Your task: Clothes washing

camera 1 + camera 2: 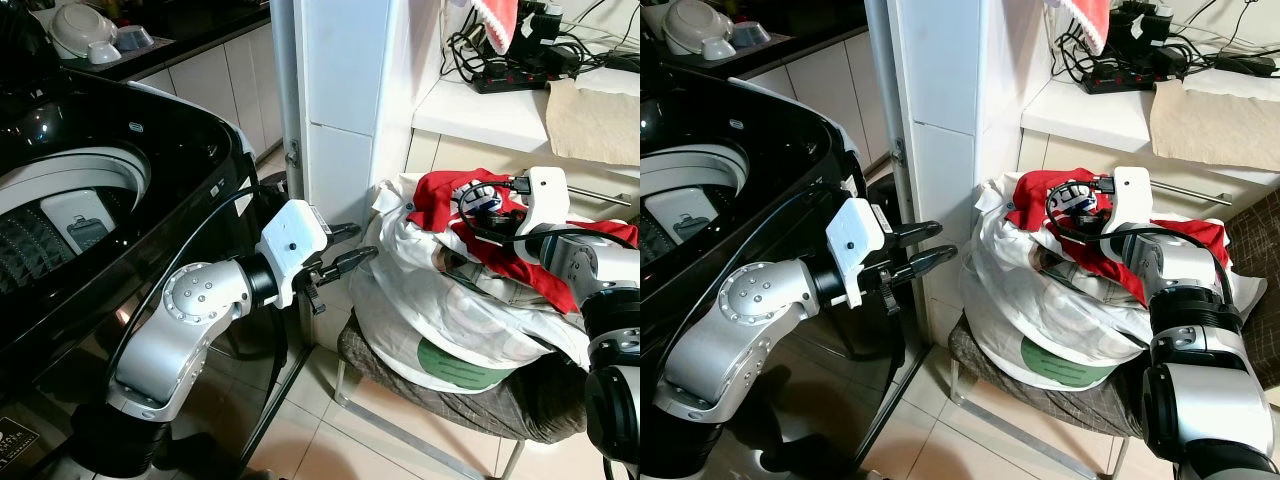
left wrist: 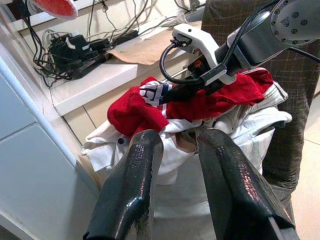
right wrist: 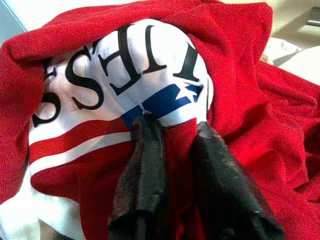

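A red shirt [image 1: 437, 196] with a white, blue and black print lies on top of a heap of white laundry [image 1: 430, 305] piled on a stool. My right gripper [image 3: 172, 131] is open around a fold of the red shirt [image 3: 240, 75], right at the print. My left gripper [image 1: 347, 249] hovers open and holds nothing, between the washing machine and the heap, with its fingers [image 2: 145, 150] pointing at the laundry. The black top-loading washing machine [image 1: 150, 130] stands at the left with its drum [image 1: 60, 205] open.
A white pillar [image 1: 345, 100] rises just behind my left gripper. The stool has a brown checked cushion [image 1: 480, 405] and a metal frame. On the white counter [image 1: 470, 110] behind lie a power strip with cables [image 1: 515, 75] and a beige cloth [image 1: 595, 120]. Dishes [image 1: 90, 30] sit far left.
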Tool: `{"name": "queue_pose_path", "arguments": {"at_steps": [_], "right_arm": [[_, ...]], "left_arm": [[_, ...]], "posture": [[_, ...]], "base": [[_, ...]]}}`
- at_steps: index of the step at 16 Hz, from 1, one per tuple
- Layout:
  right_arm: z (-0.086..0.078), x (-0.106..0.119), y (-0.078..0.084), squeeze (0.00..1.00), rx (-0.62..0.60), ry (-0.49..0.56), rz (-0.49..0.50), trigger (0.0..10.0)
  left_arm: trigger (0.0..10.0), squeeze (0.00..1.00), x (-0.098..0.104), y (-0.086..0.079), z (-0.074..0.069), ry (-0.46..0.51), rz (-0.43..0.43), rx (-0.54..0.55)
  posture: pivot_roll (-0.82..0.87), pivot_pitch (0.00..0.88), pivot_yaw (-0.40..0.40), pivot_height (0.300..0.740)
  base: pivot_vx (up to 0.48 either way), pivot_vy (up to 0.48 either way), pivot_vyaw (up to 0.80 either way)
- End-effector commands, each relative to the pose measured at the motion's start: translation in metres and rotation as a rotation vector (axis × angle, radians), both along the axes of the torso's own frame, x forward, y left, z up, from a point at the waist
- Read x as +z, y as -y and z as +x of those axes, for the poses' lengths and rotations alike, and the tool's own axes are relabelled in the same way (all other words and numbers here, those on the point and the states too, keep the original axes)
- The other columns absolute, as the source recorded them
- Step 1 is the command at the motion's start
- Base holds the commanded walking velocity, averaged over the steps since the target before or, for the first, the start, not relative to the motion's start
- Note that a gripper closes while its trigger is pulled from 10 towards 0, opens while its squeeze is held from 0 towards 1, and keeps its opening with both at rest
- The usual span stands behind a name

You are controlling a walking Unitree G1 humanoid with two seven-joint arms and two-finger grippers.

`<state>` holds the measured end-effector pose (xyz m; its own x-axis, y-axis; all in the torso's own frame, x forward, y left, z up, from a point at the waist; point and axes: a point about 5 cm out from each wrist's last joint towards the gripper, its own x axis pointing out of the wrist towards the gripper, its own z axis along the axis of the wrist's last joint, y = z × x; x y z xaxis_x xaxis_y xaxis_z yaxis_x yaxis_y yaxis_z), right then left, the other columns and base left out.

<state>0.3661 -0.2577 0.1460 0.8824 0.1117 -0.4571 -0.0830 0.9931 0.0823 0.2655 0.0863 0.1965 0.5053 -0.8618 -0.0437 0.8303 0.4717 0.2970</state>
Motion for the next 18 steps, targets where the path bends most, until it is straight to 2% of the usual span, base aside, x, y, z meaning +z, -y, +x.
{"name": "queue_pose_path", "arguments": {"at_steps": [1,2,3,5,7,9,10,11,12,13,15,17,18], "right_arm": [[0.001,0.004,0.000,0.00,-0.004,0.011,0.012,0.0],[0.002,0.008,0.001,0.00,-0.001,0.024,0.013,0.0],[0.003,0.018,0.000,0.00,0.006,0.055,0.064,0.0],[0.004,0.054,-0.004,0.00,0.075,0.161,0.098,0.0],[-0.003,0.102,-0.017,0.00,0.233,0.312,0.138,0.0],[-0.015,0.143,-0.036,0.00,0.403,0.427,0.274,0.0],[-0.018,0.153,-0.044,0.00,0.461,0.443,0.310,0.0],[-0.020,0.158,-0.050,0.00,0.494,0.449,0.326,0.0],[-0.029,0.167,-0.071,0.00,0.608,0.446,0.392,0.0],[-0.031,0.169,-0.081,0.00,0.654,0.440,0.424,0.0],[-0.035,0.168,-0.091,0.00,0.692,0.420,0.452,0.0],[-0.039,0.166,-0.108,0.00,0.752,0.389,0.521,0.0],[-0.040,0.165,-0.110,0.00,0.757,0.383,0.524,0.0]], "left_arm": [[10.0,0.00,0.004,0.000,0.001,0.018,0.008,0.000],[10.0,0.00,0.004,0.000,0.001,0.019,0.007,0.000],[10.0,0.00,0.004,0.000,0.000,0.021,0.007,0.002],[10.0,0.00,0.008,-0.002,0.003,0.042,-0.011,0.035],[10.0,0.00,0.017,-0.004,0.008,0.095,-0.042,0.079],[10.0,0.00,0.030,-0.004,0.015,0.139,-0.092,0.128],[10.0,0.23,0.036,-0.003,0.018,0.146,-0.127,0.142],[10.0,1.00,0.040,-0.002,0.019,0.151,-0.148,0.145],[10.0,1.00,0.053,0.003,0.021,0.187,-0.203,0.135],[10.0,1.00,0.059,0.006,0.021,0.213,-0.220,0.139],[10.0,1.00,0.065,0.008,0.023,0.259,-0.215,0.147],[10.0,1.00,0.072,0.008,0.022,0.320,-0.229,0.162],[10.0,1.00,0.072,0.007,0.022,0.326,-0.225,0.162]], "posture": [[-0.02,0.000,0.041,0.740],[-0.02,0.000,0.041,0.740],[-0.02,0.000,0.041,0.740],[-0.02,0.000,0.041,0.740],[-0.02,0.000,0.039,0.740],[-0.03,0.000,0.042,0.740],[-0.04,0.000,0.040,0.740],[-0.04,0.000,0.037,0.740],[-0.04,0.000,0.027,0.740],[-0.04,0.000,0.021,0.740],[-0.04,0.000,0.012,0.740],[-0.03,0.000,0.000,0.740],[-0.03,0.000,0.000,0.740]], "base": [[0.000,0.000,0.00],[0.000,0.000,0.00],[0.000,0.000,0.00],[0.000,0.000,0.00],[0.000,0.000,0.00],[0.000,0.000,0.00],[0.000,0.000,0.00],[0.000,0.000,0.00],[0.000,0.000,0.00],[0.000,0.000,0.00],[0.000,0.000,0.00],[0.000,0.000,0.00],[0.000,0.000,0.00]]}}
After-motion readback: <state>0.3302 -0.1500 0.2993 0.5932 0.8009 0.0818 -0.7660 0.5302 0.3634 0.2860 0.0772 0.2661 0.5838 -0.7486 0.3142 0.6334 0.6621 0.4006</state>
